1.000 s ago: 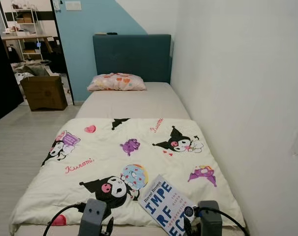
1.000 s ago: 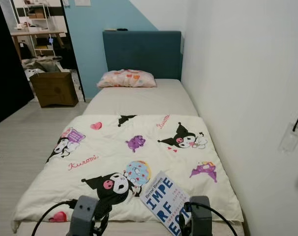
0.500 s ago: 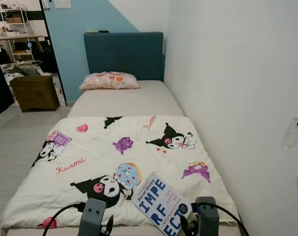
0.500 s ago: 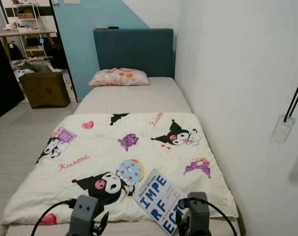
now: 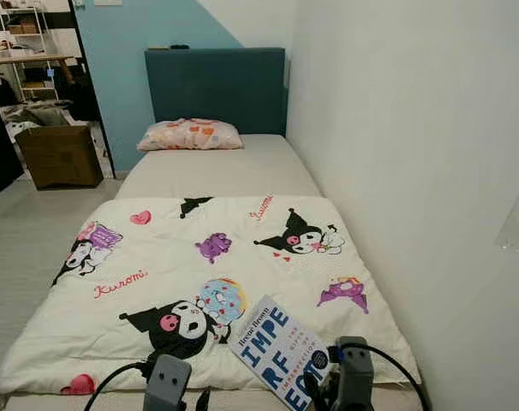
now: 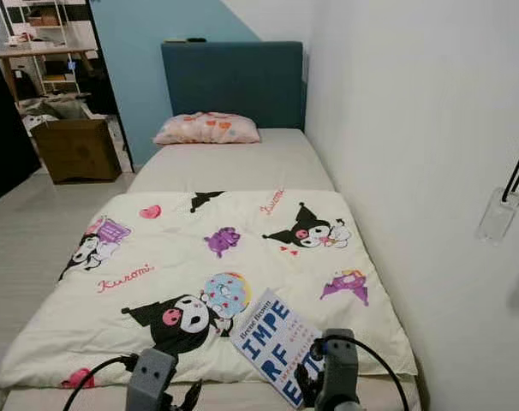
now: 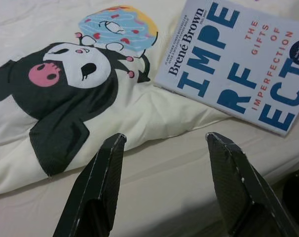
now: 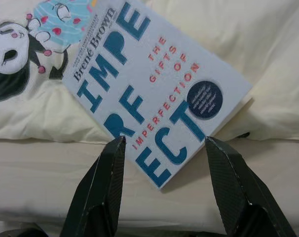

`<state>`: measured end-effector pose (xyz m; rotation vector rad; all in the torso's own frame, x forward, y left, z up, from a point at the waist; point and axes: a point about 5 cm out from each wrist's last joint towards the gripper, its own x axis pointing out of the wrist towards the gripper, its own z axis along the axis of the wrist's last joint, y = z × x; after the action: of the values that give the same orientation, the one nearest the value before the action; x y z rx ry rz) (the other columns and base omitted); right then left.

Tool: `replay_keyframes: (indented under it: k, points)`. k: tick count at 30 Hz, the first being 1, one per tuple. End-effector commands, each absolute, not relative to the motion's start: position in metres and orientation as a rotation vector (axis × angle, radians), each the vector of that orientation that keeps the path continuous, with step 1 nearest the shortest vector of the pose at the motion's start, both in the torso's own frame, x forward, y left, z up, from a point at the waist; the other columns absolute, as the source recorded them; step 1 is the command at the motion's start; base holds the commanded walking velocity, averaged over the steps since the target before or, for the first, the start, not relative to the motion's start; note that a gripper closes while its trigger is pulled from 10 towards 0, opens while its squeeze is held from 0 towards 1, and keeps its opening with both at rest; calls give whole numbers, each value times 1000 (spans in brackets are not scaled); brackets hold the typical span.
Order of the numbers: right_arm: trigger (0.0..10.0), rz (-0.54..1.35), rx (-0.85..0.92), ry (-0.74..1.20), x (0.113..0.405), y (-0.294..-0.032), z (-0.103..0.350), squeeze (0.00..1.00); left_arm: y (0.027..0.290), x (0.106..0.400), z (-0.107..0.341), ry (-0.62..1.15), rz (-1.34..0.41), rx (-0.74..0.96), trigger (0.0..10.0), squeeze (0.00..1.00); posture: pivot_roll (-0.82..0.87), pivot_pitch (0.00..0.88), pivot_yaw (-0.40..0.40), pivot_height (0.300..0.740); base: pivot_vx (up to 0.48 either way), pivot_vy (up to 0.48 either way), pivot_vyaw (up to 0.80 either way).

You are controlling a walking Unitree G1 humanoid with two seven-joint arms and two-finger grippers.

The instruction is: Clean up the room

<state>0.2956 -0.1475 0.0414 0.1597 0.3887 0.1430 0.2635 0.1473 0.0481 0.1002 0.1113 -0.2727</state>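
Half the book [image 5: 279, 357] behind right gripper [image 8: 162, 163].

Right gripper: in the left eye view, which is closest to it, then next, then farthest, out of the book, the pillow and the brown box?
From the right gripper:
1. The book, right in front of it on the blanket's near edge.
2. The pillow, far up the bed by the headboard.
3. The brown box, on the floor off to the left; about as far as the pillow, perhaps slightly farther.
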Motion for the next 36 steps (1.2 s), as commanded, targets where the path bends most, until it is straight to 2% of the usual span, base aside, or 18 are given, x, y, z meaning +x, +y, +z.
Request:
replay_keyframes:
  k: [1, 18, 20, 21, 22, 24, 25, 26, 36]
  points:
    - [10000, 142, 200, 449, 292, -144, 31, 0, 153, 260, 46, 117, -267, 131, 10000, 0, -16, 171, -41, 582, 0, 0, 0]
    - [10000, 99, 383, 491, 301, -142, 27, 0, 147, 250, 54, 78, -329, 118, 10000, 0, 0, 211, -47, 582, 0, 0, 0]
    - [10000, 89, 414, 485, 301, -144, 26, 855, 147, 250, 55, 79, -323, 114, 10000, 0, 2, 217, -47, 582, 0, 0, 0]
    - [10000, 82, 417, 490, 302, -145, 25, 945, 146, 250, 55, 79, -323, 114, 10000, 0, 2, 217, -47, 582, 0, 0, 0]
    - [10000, 82, 417, 490, 302, -145, 25, 945, 146, 250, 55, 79, -323, 114, 10000, 0, 2, 217, -47, 582, 0, 0, 0]
    - [10000, 72, 420, 501, 303, -146, 25, 867, 146, 250, 55, 78, -322, 117, 10000, 0, 5, 221, -45, 582, 0, 0, 0]
    - [10000, 75, 416, 501, 303, -146, 25, 576, 146, 249, 56, 78, -321, 119, 10000, 0, 7, 225, -43, 582, 0, 0, 0]
    - [10000, 71, 414, 500, 304, -146, 26, 0, 146, 249, 56, 79, -321, 123, 10000, 0, 8, 226, -42, 582, 0, 0, 0]
    - [10000, 59, 388, 471, 309, -149, 30, 0, 148, 248, 56, 82, -313, 137, 10000, 0, 8, 222, -39, 577, 0, 0, 0]
